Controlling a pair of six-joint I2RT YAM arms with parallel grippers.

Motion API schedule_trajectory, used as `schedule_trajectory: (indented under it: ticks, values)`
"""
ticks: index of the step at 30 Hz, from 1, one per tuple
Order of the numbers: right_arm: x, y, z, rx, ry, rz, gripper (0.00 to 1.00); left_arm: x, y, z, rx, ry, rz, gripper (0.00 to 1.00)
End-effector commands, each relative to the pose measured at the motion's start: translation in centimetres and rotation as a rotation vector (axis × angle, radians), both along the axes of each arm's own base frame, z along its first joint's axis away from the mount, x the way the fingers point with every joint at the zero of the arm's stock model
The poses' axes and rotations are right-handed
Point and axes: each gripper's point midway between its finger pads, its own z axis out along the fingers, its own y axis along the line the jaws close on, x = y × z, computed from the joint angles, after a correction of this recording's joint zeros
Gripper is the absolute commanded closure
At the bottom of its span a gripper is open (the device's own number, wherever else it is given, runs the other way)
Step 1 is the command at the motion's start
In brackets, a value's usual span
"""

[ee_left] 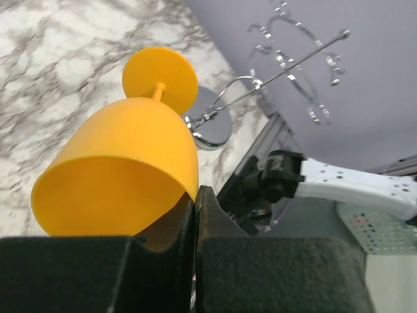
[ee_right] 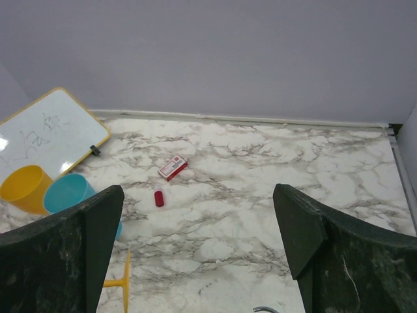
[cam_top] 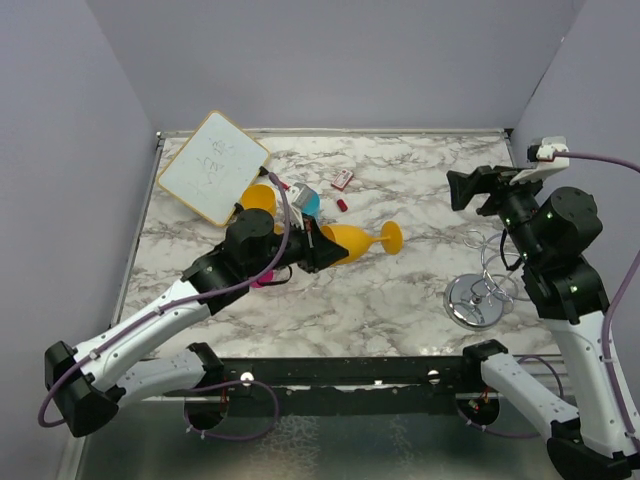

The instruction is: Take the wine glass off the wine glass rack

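I see one orange wine glass (cam_top: 355, 241), off the wine glass rack (cam_top: 480, 290) and held sideways above the surface. The left pincer (cam_top: 322, 248) pinches its rim wall, left arm raised. The bowl is clear of the marble surface (cam_top: 400, 300). Right pincer (cam_top: 460, 189) is raised, spread wide, holding nothing. One whiteboard (cam_top: 213, 165), scribbles unreadable. Two cups: yellow cup (cam_top: 258, 197), teal cup (cam_top: 308, 203).

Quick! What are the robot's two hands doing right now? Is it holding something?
Left gripper: jaws shut on the rim of the orange wine glass.
Right gripper: jaws open, holding nothing.
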Motion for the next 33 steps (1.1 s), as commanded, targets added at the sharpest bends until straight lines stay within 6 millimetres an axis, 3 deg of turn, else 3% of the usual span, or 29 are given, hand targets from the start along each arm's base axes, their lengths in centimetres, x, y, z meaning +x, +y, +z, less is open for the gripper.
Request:
schedule_trajectory:
  ticks: [1, 6, 14, 20, 30, 33]
  values:
    - [-0.1, -1.5, 1.5, -0.015, -0.075, -0.082, 0.0, 0.4, 1.7, -2.5, 0.185, -0.041, 0.101, 1.0]
    - [-0.1, -0.1, 2.7, 0.009, -0.105, -0.014, 0.0, 0.3, 2.5, -3.3, 0.337, -0.063, 0.14, 1.0]
    - [0.0, -0.4, 1.4, -0.016, -0.093, -0.028, 0.0, 1.3, 5.2, -5.3, 0.565, -0.051, 0.225, 1.0]
    - [-0.6, -1.6, 1.4, -0.037, -0.132, -0.08, 0.0, 1.4, 6.0, -6.2, 0.696, 0.007, 0.234, 1.0]
    - [-0.8, -1.6, 1.8, -0.059, -0.127, -0.087, 0.0, 1.9, 6.1, -8.7, 0.894, 0.061, 0.192, 1.0]
    - [-1.0, -1.8, 1.6, -0.065, -0.13, -0.094, 0.01, 2.0, 6.6, -8.5, 0.927, 0.072, 0.207, 1.0]
